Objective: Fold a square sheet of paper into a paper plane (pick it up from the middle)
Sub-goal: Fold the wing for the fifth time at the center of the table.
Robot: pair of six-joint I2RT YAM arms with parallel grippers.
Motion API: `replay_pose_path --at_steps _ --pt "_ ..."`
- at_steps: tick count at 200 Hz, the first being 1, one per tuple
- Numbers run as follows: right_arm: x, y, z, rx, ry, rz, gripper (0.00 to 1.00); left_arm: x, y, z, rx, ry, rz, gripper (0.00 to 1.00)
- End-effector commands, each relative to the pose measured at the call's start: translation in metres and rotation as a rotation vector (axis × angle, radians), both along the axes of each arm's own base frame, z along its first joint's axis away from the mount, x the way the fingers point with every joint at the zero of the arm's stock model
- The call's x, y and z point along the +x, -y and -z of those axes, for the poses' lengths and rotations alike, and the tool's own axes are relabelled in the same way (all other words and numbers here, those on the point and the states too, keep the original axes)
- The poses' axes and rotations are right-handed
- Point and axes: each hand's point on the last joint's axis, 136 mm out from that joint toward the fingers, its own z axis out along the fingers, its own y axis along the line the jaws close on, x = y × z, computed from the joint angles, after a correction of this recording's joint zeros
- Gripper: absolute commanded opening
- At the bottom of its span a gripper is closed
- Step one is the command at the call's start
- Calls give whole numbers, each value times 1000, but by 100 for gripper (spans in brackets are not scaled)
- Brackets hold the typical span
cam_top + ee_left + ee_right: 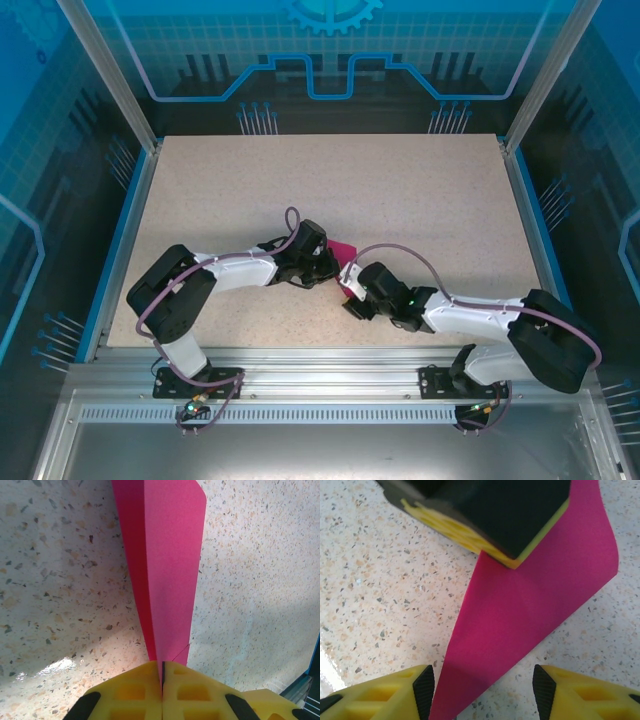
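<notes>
**Operator:** Where was the paper plane at that moment?

**Observer:** Your paper plane (342, 250) was near the middle of the table (420, 190), between your two arms. Your left pincer (162, 680) was pressed together on it. In your left wrist view the pink paper narrowed down into the seam between the yellow fingers (130, 692). One long crease ran up its length, and a shadow fell on the speckled top beside it.

**Operator:** And the right side?

**Observer:** Your right pincer (482, 692) stood apart, gripping nothing. In your right wrist view the paper tapered down and passed between its two fingers. The black pad (424, 690) on that view's left sat just beside the paper's edge, and I couldn't tell whether it touched. The other pad was clear of the paper, with bare table between them. Your left pincer came in from the top of that view, biting the paper's upper edge. The wide far end of the paper curved round at the right.
</notes>
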Motion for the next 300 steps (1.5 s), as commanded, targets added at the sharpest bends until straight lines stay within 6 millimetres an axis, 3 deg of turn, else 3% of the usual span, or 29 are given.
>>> replay_pose_path --at_steps 1,25,68,149,203,251,300 --pt "3 2 -8 26 -25 61 58 1 4 -3 -21 -15 4 7" --pt "3 6 -9 56 -47 99 58 0 4 -2 -20 -17 8 6" --pt "-4 -14 -10 73 -55 21 59 2 6 -4 -25 -15 11 6" --pt "0 -23 2 -32 -8 6 55 2 6 -4 -26 -16 12 6" --pt "-1 -17 -6 -26 55 36 58 1 6 -4 -24 -18 11 6" --pt "-20 -15 -7 86 82 -65 60 2 7 -5 -29 -16 12 7" --pt "-7 -29 -8 73 137 -70 60 2 8 -6 -37 -15 15 6"
